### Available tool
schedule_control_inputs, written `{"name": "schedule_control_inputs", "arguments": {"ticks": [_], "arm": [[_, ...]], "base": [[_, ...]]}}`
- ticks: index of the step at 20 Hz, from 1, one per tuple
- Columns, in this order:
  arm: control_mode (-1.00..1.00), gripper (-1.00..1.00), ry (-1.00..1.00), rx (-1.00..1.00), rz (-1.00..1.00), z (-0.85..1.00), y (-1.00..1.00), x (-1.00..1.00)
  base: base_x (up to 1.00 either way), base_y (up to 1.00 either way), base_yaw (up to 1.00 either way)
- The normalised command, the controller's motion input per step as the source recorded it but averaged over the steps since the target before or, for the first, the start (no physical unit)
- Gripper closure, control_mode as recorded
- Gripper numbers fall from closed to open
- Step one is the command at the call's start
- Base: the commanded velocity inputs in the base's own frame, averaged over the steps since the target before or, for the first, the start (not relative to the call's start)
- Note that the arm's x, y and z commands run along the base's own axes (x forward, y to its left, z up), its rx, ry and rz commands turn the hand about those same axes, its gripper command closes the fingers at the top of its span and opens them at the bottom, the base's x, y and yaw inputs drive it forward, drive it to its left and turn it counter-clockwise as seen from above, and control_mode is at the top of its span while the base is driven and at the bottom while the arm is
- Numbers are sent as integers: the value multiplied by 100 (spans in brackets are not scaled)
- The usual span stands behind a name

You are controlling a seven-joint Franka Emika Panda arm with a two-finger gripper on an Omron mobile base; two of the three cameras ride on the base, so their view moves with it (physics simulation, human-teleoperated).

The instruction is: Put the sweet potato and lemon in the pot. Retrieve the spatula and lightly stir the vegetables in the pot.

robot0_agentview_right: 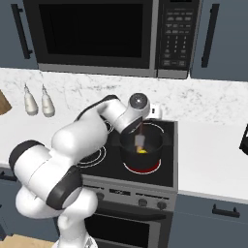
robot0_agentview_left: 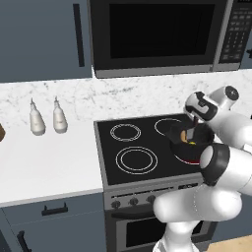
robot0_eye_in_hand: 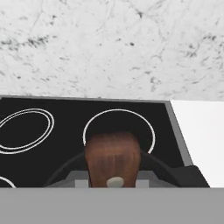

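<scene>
The dark pot [robot0_agentview_right: 154, 147] [robot0_agentview_left: 178, 147] stands on the stove's front right burner, which glows red beneath it. Inside it lies the yellow lemon [robot0_agentview_right: 142, 152] [robot0_agentview_left: 192, 143], with a bit of the orange sweet potato [robot0_agentview_left: 183, 141] beside it. My gripper [robot0_agentview_right: 141, 124] [robot0_agentview_left: 192, 125] [robot0_eye_in_hand: 113, 182] hangs just above the pot, shut on the spatula's reddish-brown handle [robot0_eye_in_hand: 113, 158] [robot0_agentview_right: 141, 130]. The spatula points down into the pot, and its grey blade [robot0_agentview_right: 140, 141] is just above the lemon. In the hand view the pot's rim [robot0_eye_in_hand: 65, 169] curves around the handle.
Two white bottles [robot0_agentview_left: 37, 120] [robot0_agentview_left: 59, 118] stand on the left counter by the marble backsplash. A microwave [robot0_agentview_left: 160, 34] hangs above the stove. White rings mark the stove's left burners [robot0_agentview_left: 136, 160]. A dark object [robot0_agentview_right: 244, 139] sits at the right counter's edge.
</scene>
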Motion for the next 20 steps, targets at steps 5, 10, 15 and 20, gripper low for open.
{"name": "schedule_control_inputs", "arguments": {"ticks": [5,10,15,20], "arm": [[-100,100,-3,0,4,-57,7,11],[-100,100,-4,0,2,-56,0,1],[-100,100,-13,-4,0,-32,-3,3],[-100,100,-25,-20,0,-1,-17,-1]], "base": [[0,0,0],[0,0,0],[0,0,0],[0,0,0]]}}
